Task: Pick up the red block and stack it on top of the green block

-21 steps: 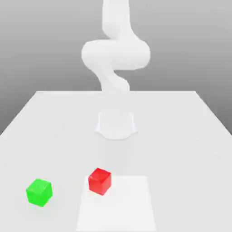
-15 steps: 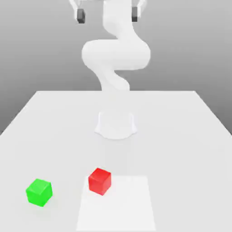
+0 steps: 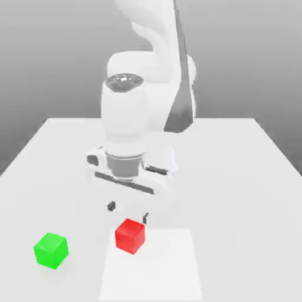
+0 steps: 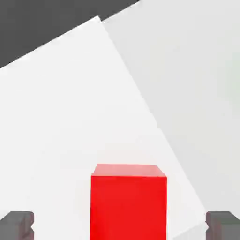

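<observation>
While the red block (image 3: 130, 235) sat untouched on the counter (image 3: 236, 177), well apart from the green block (image 3: 51, 250), I had the claw (image 3: 128, 212) wide above it; grasp & stack not yet done.

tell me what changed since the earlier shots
The arm swung down from high above the table, bringing the open gripper to just above the red block, fingers apart on either side of it, nothing grasped. The red block and the green block stayed put on the table.

glossy red block (image 3: 130, 235), glossy green block (image 3: 51, 250)
</observation>
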Controlling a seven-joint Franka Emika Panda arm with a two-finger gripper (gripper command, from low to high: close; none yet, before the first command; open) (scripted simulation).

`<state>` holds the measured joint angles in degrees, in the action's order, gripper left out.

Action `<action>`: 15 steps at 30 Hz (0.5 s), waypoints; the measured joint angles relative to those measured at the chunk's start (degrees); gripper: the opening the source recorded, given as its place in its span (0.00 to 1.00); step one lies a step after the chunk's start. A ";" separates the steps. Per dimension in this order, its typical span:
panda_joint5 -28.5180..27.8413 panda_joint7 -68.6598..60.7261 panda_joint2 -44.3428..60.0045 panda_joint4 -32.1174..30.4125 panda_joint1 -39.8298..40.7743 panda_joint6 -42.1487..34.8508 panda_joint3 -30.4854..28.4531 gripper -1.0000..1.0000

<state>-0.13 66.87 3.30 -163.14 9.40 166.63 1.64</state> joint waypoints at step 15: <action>-0.26 0.33 1.35 0.05 -0.29 1.19 -0.32 0.00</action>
<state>-0.39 67.19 4.65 -163.09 9.11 167.82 1.31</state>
